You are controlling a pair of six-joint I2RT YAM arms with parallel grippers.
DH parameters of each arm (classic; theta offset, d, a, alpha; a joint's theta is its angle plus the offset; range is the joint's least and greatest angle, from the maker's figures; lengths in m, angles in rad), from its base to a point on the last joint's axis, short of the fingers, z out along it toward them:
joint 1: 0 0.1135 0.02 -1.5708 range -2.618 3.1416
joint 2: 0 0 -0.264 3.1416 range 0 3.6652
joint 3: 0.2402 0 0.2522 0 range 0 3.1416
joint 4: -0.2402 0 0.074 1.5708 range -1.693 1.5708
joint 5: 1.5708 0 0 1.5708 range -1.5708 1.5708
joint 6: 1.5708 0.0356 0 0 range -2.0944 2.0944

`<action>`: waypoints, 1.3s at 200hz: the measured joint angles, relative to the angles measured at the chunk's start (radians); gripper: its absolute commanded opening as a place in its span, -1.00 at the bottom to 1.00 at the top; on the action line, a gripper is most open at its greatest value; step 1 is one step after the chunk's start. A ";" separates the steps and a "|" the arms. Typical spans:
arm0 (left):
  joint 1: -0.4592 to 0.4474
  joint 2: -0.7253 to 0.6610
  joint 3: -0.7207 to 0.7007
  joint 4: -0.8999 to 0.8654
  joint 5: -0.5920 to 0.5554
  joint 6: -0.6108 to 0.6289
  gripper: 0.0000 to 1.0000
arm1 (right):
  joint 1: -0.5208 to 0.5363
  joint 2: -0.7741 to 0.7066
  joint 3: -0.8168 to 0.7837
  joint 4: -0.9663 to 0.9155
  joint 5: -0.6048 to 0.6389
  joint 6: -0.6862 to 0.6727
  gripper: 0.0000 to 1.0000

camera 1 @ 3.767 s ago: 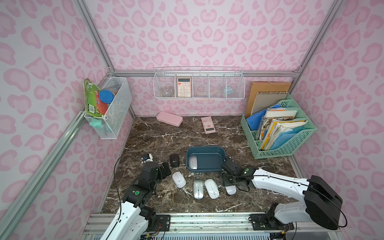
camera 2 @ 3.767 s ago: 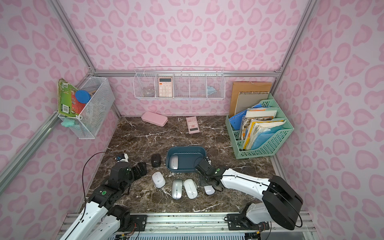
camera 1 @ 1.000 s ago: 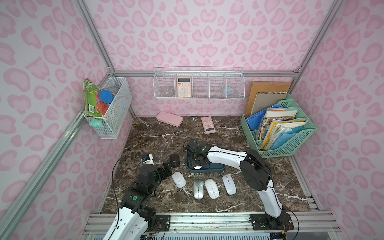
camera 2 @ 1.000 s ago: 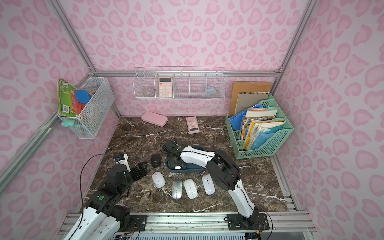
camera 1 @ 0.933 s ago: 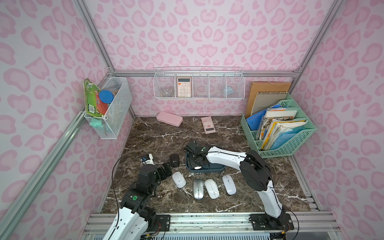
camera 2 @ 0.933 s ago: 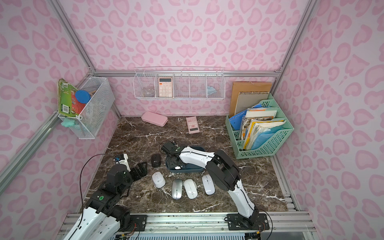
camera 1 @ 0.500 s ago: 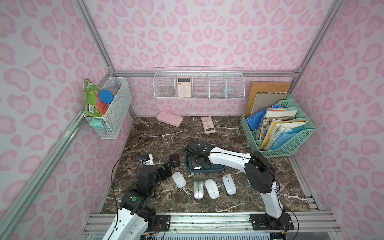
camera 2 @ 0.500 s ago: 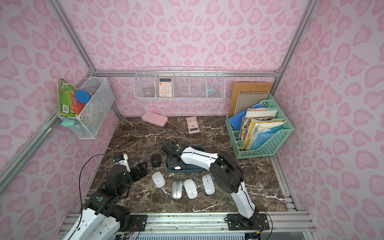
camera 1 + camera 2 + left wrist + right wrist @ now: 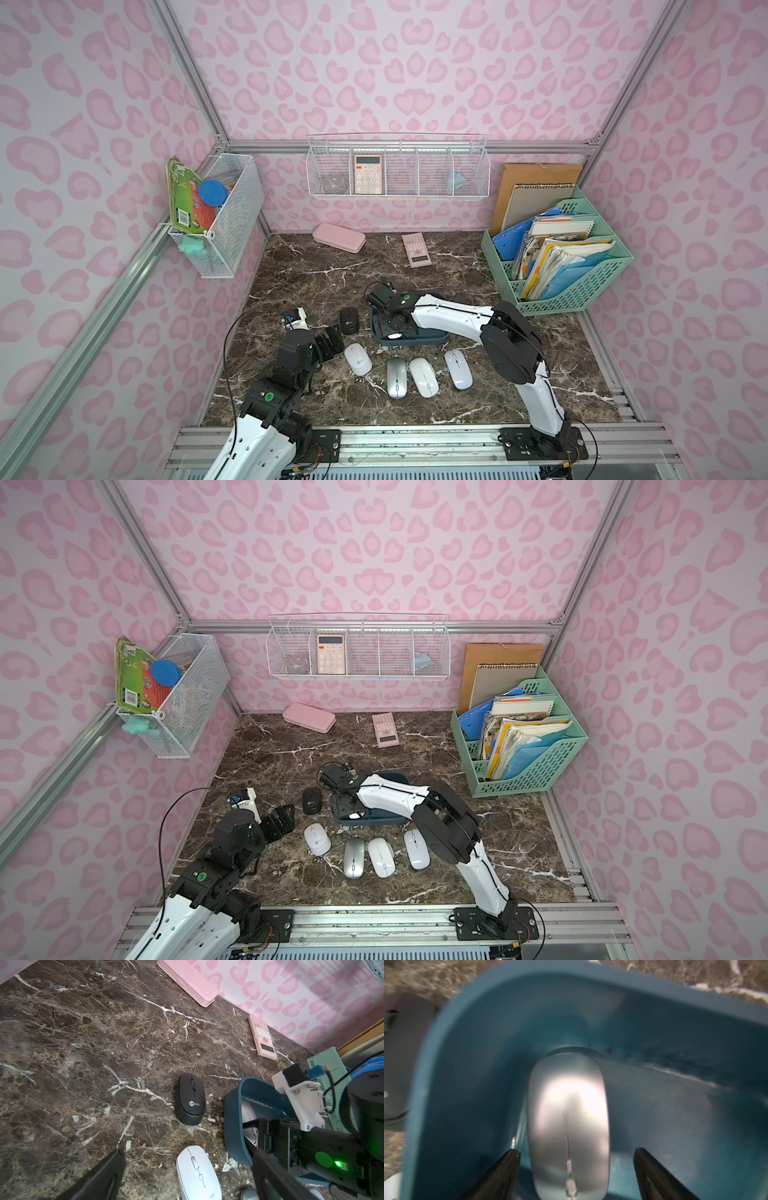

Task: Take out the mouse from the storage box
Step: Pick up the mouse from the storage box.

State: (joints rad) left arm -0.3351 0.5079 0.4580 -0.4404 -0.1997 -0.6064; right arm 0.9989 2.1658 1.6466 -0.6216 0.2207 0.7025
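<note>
Straddling the silver mouse (image 9: 566, 1105) in the storage box (image 9: 467, 1043), right pincer (image 9: 577, 1152) parted, not gripping, left pincer (image 9: 189, 1152) wide open, empty

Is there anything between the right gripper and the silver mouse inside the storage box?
Nothing visible does. The silver mouse lies on the storage box floor between the fingers of the open right gripper, with a bare gap on each side.
</note>
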 measured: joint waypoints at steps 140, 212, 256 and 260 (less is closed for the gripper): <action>0.000 0.028 0.000 0.001 0.001 0.000 0.97 | -0.037 0.020 -0.016 0.056 -0.023 -0.056 0.37; 0.000 0.034 0.000 0.001 0.000 0.000 0.97 | -0.050 0.028 -0.008 0.069 -0.031 -0.105 0.46; 0.000 0.042 0.000 0.001 -0.004 0.001 0.97 | -0.055 0.050 0.016 0.093 -0.024 -0.127 0.22; 0.000 0.042 0.000 0.001 -0.004 0.001 0.97 | -0.055 0.050 0.015 0.095 -0.023 -0.127 0.18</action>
State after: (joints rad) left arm -0.3351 0.5499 0.4580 -0.4393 -0.2039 -0.6056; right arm 0.9440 2.2154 1.6619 -0.5266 0.1974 0.5751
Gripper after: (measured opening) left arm 0.985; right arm 0.639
